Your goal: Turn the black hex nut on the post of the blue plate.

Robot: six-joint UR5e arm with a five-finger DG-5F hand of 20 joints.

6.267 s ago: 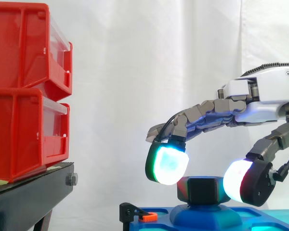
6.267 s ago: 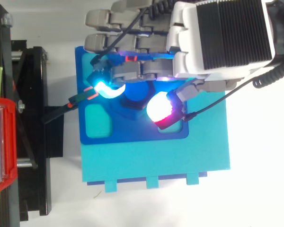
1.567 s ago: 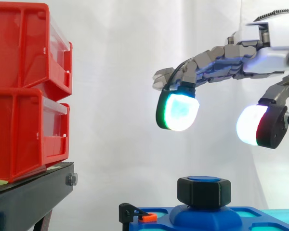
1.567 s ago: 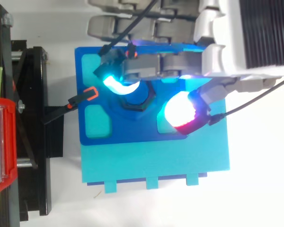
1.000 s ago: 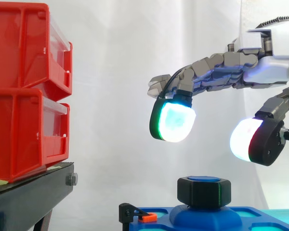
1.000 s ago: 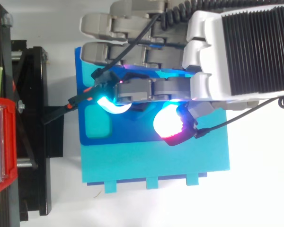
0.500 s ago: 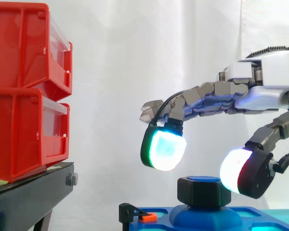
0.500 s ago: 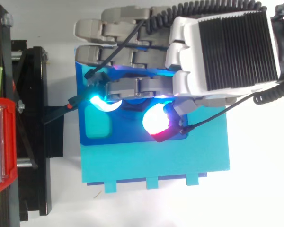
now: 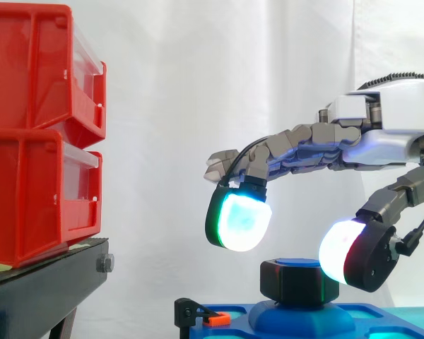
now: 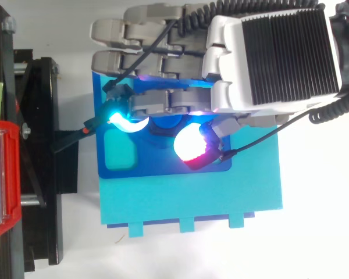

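The black hex nut (image 9: 297,282) sits on the blue post of the blue plate (image 10: 163,167). My hand (image 9: 385,141) hovers over it, coming in from the right, and it is open. A curved finger ends in a cyan-green glowing pad (image 9: 239,220) that hangs just above and left of the nut, apart from it. The thumb's white and red pad (image 9: 338,253) is low at the nut's right side; whether it touches I cannot tell. In the top view the hand (image 10: 267,58) covers most of the nut, and nothing is held.
Two stacked red bins (image 9: 35,134) stand on a black stand (image 9: 49,286) at the left. A small black and orange clip (image 9: 215,318) is at the plate's left edge. The blue plate lies on a teal base (image 10: 192,200).
After lifting off the nut, the hand has come back down and left. In the last half second it sank slightly and the thumb pad drew closer to the nut.
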